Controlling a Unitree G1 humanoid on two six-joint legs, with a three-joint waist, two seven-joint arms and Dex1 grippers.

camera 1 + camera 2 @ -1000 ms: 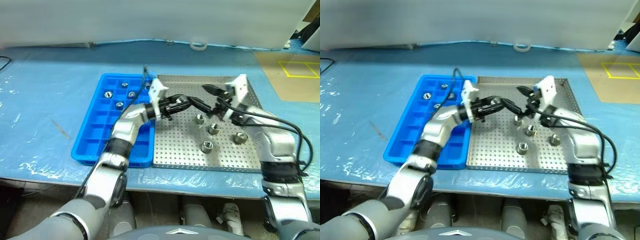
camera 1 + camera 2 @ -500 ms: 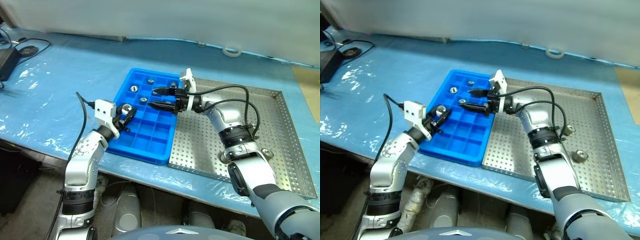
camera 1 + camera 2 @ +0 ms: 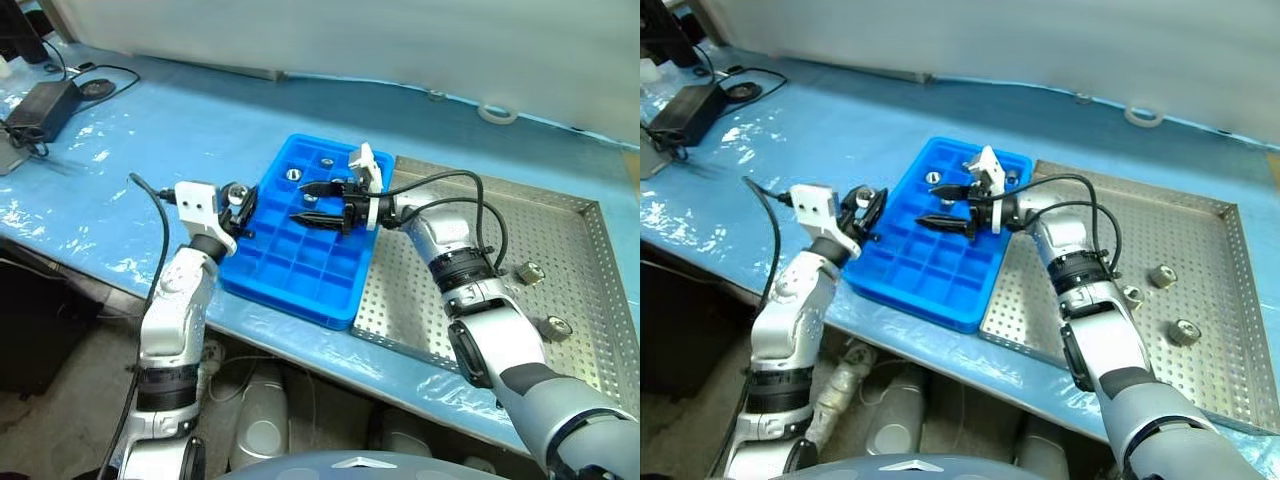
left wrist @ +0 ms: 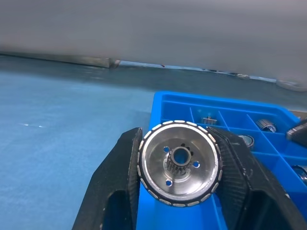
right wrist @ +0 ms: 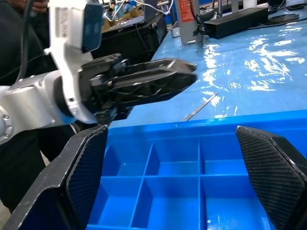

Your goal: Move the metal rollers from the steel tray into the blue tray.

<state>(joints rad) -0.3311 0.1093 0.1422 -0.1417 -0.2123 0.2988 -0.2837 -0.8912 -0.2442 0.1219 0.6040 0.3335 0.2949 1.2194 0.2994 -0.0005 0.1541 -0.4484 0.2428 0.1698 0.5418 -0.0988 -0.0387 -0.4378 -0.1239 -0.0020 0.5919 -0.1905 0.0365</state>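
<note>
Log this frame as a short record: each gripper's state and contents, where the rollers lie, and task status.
left gripper: shut on a small silver metal roller, at the left edge of the bright blue compartmented plastic tray
right gripper: open, empty, over the blue tray
rollers in blue tray: a few, in the far compartments
rollers on perforated steel tray: at least two
status: unfinished

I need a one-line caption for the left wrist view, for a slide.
Left claw shut on a metal roller, at the edge of the blue tray.
</note>
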